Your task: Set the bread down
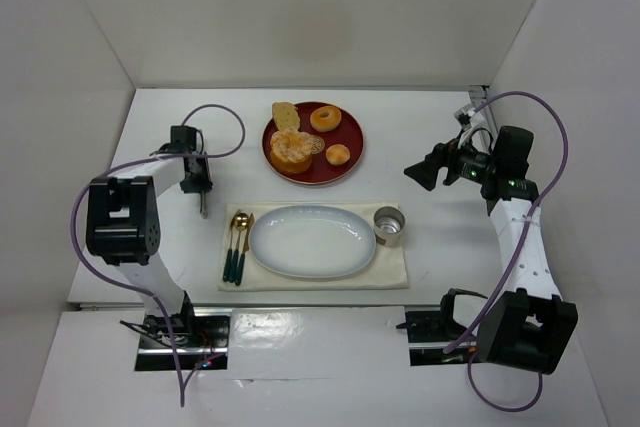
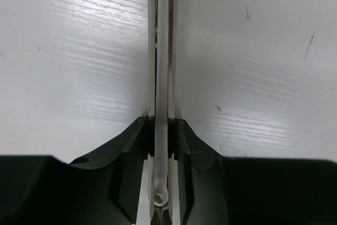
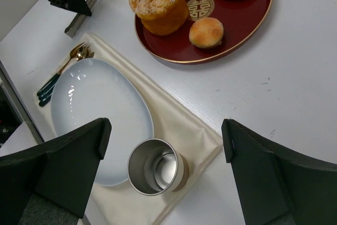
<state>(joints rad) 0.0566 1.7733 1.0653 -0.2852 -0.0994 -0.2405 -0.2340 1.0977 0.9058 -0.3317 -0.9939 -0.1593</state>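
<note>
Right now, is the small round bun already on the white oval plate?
No, the bun lies on the red tray, apart from the white plate.

You face white wood-grain tabletop (image 1: 420,117); plain white panel walls (image 1: 330,7) box it on three sides; light even, diffuse; shadows soft; few small dark scuffs on tabletop.
</note>
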